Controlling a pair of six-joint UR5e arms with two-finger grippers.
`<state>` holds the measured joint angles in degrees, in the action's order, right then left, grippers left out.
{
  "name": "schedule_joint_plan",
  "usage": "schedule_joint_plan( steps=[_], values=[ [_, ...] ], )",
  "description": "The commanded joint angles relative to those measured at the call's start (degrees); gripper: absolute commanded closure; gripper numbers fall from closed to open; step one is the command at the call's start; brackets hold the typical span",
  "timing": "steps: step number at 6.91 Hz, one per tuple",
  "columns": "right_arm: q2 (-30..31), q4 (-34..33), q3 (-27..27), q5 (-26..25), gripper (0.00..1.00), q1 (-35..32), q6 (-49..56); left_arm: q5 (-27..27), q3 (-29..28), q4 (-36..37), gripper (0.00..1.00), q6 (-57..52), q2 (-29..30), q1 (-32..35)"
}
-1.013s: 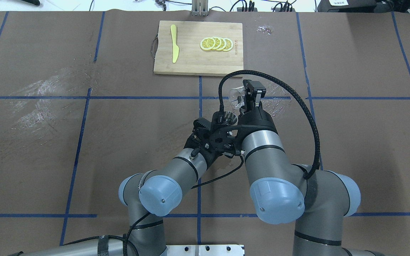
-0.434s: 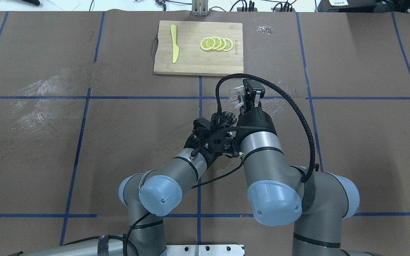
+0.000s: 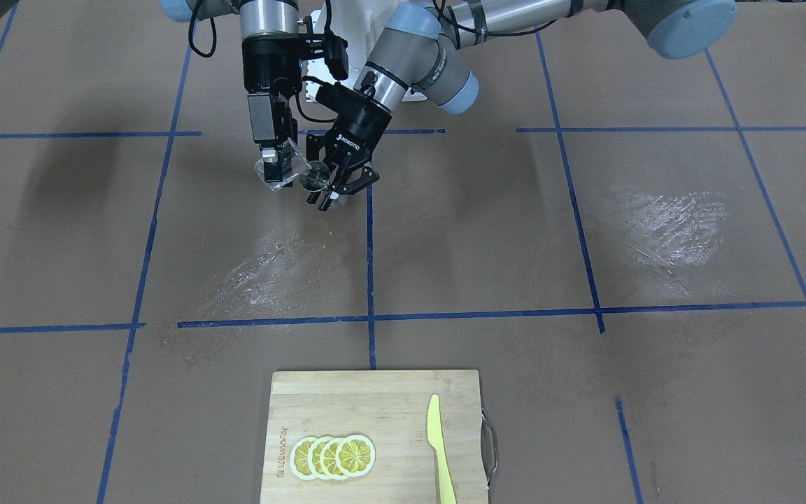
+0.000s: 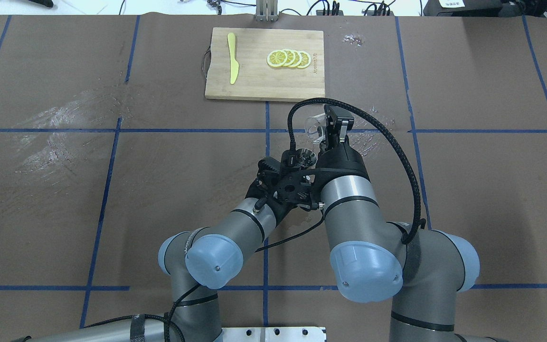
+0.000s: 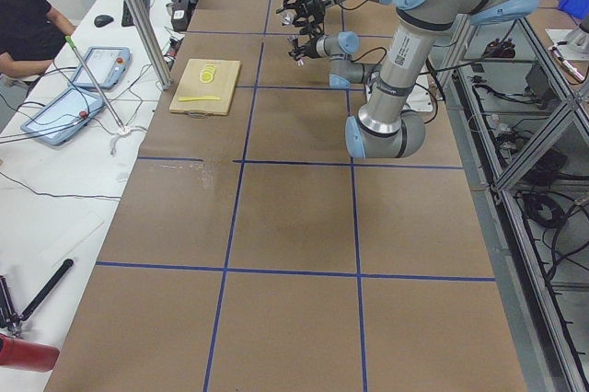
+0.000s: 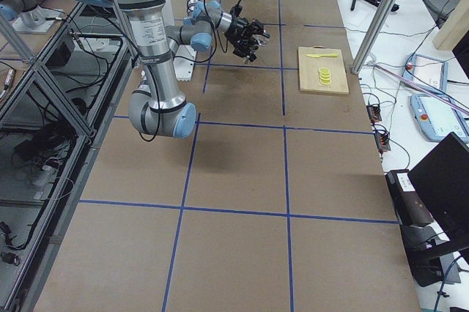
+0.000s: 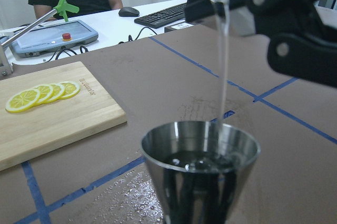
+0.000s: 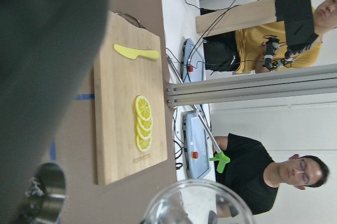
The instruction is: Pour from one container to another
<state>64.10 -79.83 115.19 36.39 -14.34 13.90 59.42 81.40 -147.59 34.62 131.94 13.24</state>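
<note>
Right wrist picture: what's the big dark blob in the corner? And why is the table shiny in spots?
Right wrist view: the blob is something very near the lens, too blurred to name; the glass rim is blurry too. Left wrist view: the jigger is slightly blurred. Front-facing view: the shiny patches on the table are glare on smeared spots.
</note>
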Motion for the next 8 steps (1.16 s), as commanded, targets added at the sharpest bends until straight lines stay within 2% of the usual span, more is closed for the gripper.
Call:
schedule_joint_plan(
  steps=[1, 5, 8],
  values=[
    [-1.6, 0.5, 0.5, 0.4, 1.0, -0.3, -1.5, 0.0, 0.2, 0.0, 1.0, 0.0, 0.0, 0.0],
    [-1.3, 0.6, 0.5, 0.5, 1.0, -1.2, -14.8, 0.0, 0.4, -0.1, 1.0, 0.0, -0.5, -0.1],
    [0.0, 0.6, 0.7, 1.8, 1.0, -3.1, -33.3, -0.1, 0.9, -2.3, 1.0, 0.5, -0.7, -0.2]
  ],
)
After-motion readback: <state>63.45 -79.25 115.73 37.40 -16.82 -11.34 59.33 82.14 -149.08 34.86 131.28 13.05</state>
